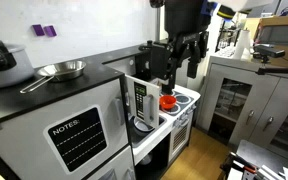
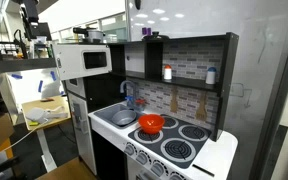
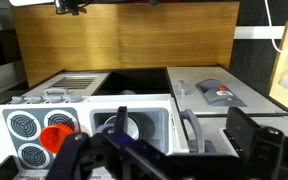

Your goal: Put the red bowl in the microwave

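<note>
Toy-kitchen counter fills the scene. Well above the stove hangs the gripper, jaws spread and holding nothing. Below it the red bowl sits on 1 burner, just beside the sink holding a pan. Beyond the sink, higher up, the microwave looks open, so the bowl wouldn't strike its door. A shallow rim pinch may slip, and the shelf overhanging the stove could catch the wrist.

Bright even indoor light, ceiling lights glaring, soft low-resolution frames, gripper dark and blurred close-up.
</note>
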Robot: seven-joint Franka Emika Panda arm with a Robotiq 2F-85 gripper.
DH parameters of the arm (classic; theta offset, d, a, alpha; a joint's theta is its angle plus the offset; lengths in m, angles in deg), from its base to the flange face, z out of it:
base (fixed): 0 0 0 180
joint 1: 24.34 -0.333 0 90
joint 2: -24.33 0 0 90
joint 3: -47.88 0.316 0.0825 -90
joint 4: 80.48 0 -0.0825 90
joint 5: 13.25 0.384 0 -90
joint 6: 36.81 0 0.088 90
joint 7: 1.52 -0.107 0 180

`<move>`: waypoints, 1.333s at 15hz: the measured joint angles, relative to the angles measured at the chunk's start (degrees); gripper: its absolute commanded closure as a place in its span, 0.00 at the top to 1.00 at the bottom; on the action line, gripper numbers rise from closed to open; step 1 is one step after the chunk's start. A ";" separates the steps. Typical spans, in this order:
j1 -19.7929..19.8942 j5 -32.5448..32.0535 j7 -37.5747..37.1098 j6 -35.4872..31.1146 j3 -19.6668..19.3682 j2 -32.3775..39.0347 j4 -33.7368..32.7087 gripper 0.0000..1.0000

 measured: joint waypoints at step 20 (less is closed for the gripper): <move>0.00 -0.34 0.10 -1.00 -0.04 -0.04 0.57 1.00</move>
